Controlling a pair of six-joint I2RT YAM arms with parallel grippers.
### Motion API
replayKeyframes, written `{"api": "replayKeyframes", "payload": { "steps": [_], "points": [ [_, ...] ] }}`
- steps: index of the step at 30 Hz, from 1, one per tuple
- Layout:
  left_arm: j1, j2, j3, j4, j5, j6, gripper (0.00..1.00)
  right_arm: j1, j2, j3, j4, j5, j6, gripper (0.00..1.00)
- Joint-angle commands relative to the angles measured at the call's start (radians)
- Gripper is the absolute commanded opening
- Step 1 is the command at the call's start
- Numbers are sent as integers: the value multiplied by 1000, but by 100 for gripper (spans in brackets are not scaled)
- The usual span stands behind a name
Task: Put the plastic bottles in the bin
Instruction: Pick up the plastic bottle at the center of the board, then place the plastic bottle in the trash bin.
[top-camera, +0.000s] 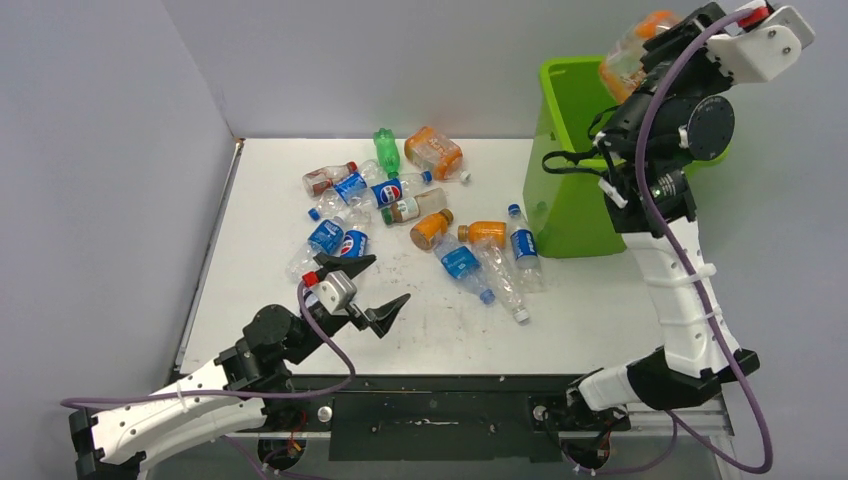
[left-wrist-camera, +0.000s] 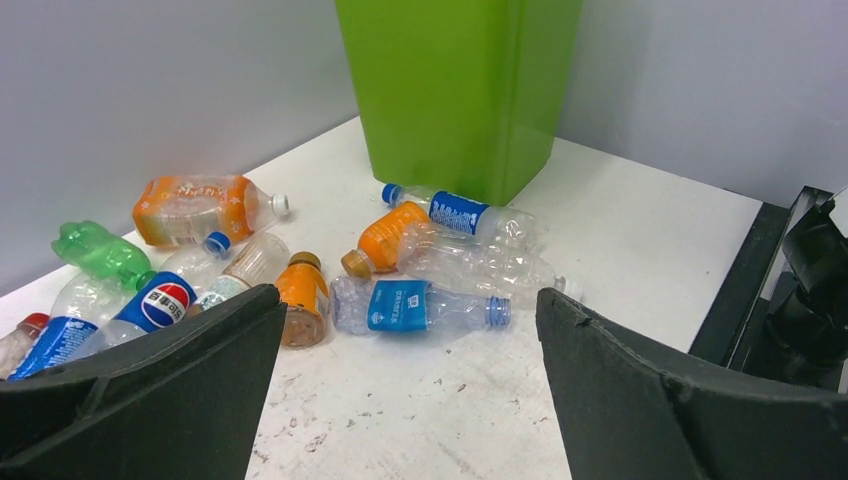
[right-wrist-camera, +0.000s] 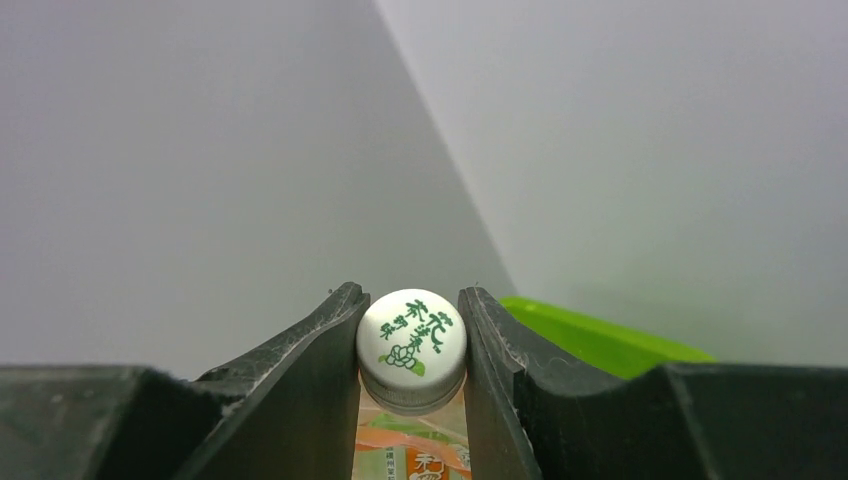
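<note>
Holding the orange bottle (top-camera: 636, 48) by its cap, the right pincer (right-wrist-camera: 410, 292) is clamped high by the bin (top-camera: 568, 215), probably to drop it in; the left pincer (top-camera: 388, 280) stands apart near other bottles (top-camera: 420, 215) on the tabletop (top-camera: 600, 310).

A white table (top-camera: 560, 330) fills the middle of the scene, its top flecked with small dark specks. A plain pale grey side wall (top-camera: 100, 200) rises along the table's left edge and a matching back wall (top-camera: 380, 60) stands behind it. They meet at the table's far-left corner. A black metal rail (top-camera: 450, 383) runs along the table's near edge. The light is soft and even.
</note>
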Motion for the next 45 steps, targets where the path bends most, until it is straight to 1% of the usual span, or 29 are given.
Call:
{"api": "replayKeyframes", "payload": {
  "steps": [1, 3, 4, 8, 10, 11, 12, 13, 15, 16, 17, 18, 19, 20, 21, 25, 28, 31, 34, 39, 42, 45],
  "points": [
    [-9, 21, 21, 15, -24, 5, 96, -138, 71, 49, -18, -27, 80, 5],
    [-13, 29, 22, 9, -33, 9, 96, -184, 105, 55, -35, -35, 124, 5],
    [-15, 32, 24, 6, -37, 13, 96, -218, 121, 59, -84, -53, 174, 5],
    [-28, 35, 28, -6, -64, 24, 96, -391, 181, 74, -319, -151, 491, 5],
    [-31, 37, 30, -7, -79, 26, 96, -466, 199, 56, -408, -204, 613, 5],
    [-32, 38, 31, -7, -85, 29, 96, -492, 203, 40, -422, -223, 642, 5],
    [-33, 39, 32, -10, -92, 30, 96, -509, 207, 24, -430, -235, 653, 8],
    [-33, 41, 34, -12, -99, 31, 96, -515, 209, 10, -430, -253, 655, 23],
    [-33, 44, 36, -11, -117, 33, 96, -517, 209, -5, -427, -305, 659, 68],
    [-33, 47, 36, -9, -131, 31, 96, -513, 211, 2, -427, -323, 670, 80],
    [-33, 48, 36, -6, -143, 29, 96, -500, 212, 16, -427, -335, 674, 88],
    [-33, 49, 36, -4, -156, 26, 96, -480, 215, 35, -423, -328, 663, 94],
    [-33, 50, 37, -3, -167, 22, 96, -450, 221, 72, -415, -318, 640, 98],
    [-33, 50, 38, -3, -178, 18, 96, -417, 227, 100, -403, -308, 607, 92],
    [-33, 49, 38, -2, -193, 15, 96, -375, 228, 122, -385, -294, 570, 90],
    [-33, 45, 41, -11, -233, 11, 96, -207, 213, 192, -361, -255, 484, 90],
    [-33, 42, 46, -23, -249, 14, 96, -55, 142, 156, -381, -282, 464, 90],
    [-33, 39, 45, -29, -256, 19, 96, 78, -1, -38, -348, -364, 466, 90],
    [-33, 45, 42, -29, -251, 29, 96, 164, -136, -260, -355, -465, 541, 90],
    [-33, 68, 53, -56, -223, 51, 96, 250, -283, -572, -446, -595, 622, 91],
    [-33, 78, 66, -77, -229, 54, 96, 284, -363, -785, -475, -625, 656, 92],
    [-33, 70, 71, -91, -238, 57, 96, 300, -437, -961, -519, -608, 702, 92]
  ]
}}
